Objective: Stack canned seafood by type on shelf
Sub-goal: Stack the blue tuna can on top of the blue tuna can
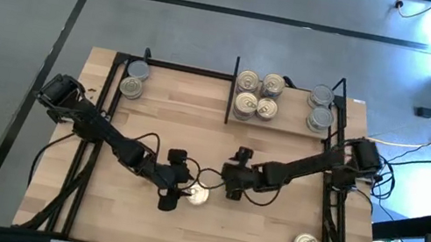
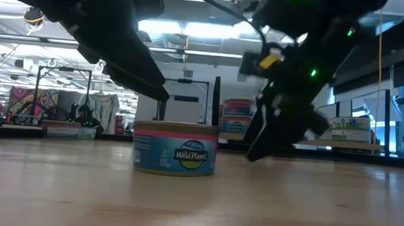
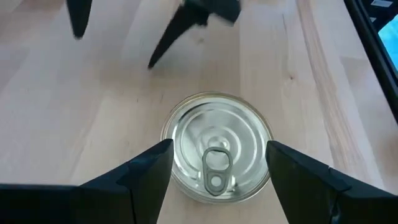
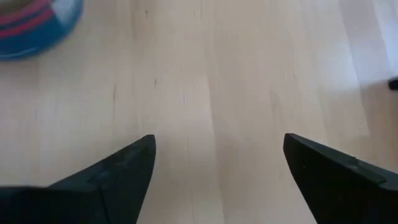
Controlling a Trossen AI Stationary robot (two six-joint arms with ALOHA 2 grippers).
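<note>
Where planks run: shelf (image 1: pixel 201 101), tin (image 2: pixel 175 148).

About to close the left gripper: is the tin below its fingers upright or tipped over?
Upright. The tin sits flat on the tabletop, pull-tab lid facing up; the low view shows its label level. The left gripper is above it, part open.

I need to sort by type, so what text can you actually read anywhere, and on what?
"Wild Planet": on the blue label of the tin standing on the table between the two arms, low view.
Smaller print on that label: too blurred to read.
Labels on the stacked tins and boxes behind: unreadable.
Lids of the shelf tins, high view: no readable text.
</note>
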